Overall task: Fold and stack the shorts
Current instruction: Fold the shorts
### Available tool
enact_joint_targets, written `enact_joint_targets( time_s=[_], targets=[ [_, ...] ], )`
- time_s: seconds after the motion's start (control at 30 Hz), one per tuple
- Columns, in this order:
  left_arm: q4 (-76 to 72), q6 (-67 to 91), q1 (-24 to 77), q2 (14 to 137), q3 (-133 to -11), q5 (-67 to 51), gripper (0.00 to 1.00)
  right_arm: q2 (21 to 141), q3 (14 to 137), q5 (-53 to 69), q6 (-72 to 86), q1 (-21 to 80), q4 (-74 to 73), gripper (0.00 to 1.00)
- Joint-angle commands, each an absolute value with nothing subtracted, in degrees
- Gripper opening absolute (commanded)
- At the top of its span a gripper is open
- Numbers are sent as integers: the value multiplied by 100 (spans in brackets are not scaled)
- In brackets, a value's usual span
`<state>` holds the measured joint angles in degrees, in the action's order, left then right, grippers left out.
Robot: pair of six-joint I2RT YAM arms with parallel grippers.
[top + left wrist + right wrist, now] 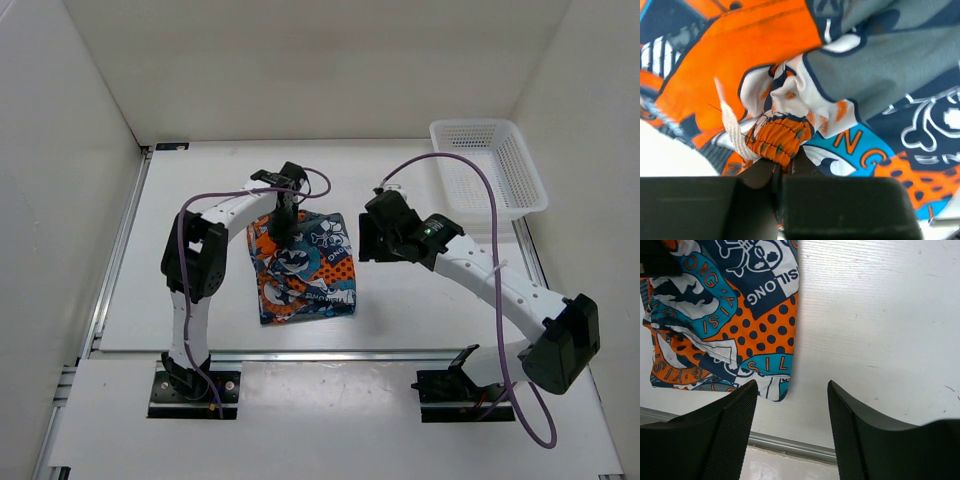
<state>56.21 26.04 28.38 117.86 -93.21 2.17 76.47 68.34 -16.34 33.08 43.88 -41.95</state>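
The shorts (pixel 305 270) lie crumpled near the middle of the table (pixel 400 300), only roughly folded. Their upper-left part is pinched by the left gripper (pixel 781 167), whose jaws are clenched on a small gathered bunch of orange fabric beside a white drawstring (pixel 730 125). The right gripper (pixel 792 425) hovers released over bare table at 2 o'clock of the shorts, holding nothing. The basket (pixel 490 165) stands well apart, further out at 2 o'clock. Risks: the bunch is small, so it could slip out when pulled; only one layer may be caught, skewing the fold; the drawstring could snag. "SILONG" is read, inverted, in the right wrist view.
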Motion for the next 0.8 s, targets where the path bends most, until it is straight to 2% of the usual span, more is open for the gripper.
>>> enact_joint_targets(
  time_s=[0.0,0.27,0.43,0.47,0.53,0.57,0.6,0.63,0.7,0.77],
  targets=[
    [5931,2549,2717,11128,-9632,282,10,7436,6750,-1758,3349,4359,-4280,63],
    [6398,2497,2040,10284,-9440,-526,10,7436,6750,-1758,3296,4307,-4280,61],
    [6249,2496,1566,10204,-8660,-527,10,7550,6750,-1758,3296,4307,-4228,61],
    [6162,2496,1495,10204,-8518,-432,15,7602,6750,-1706,3296,4307,-4228,63],
    [6021,2636,1293,10204,-8228,-290,38,7655,6750,-1705,3296,4307,-4228,63],
    [5968,2689,1214,10204,-7939,-290,43,7655,6750,-1705,3296,4307,-4228,64],
    [5907,2768,1143,10100,-7806,-290,55,7655,6750,-1705,3296,4307,-4228,64],
    [5837,2829,1073,10038,-7692,-238,72,7716,6698,-1635,3296,4307,-4228,65],
    [5836,2900,888,9775,-7541,-185,72,7786,6697,-1407,3244,4307,-4158,65],
    [5836,2971,740,9590,-7479,-124,72,8058,6828,-1162,3130,4307,-3992,71]
  ],
)
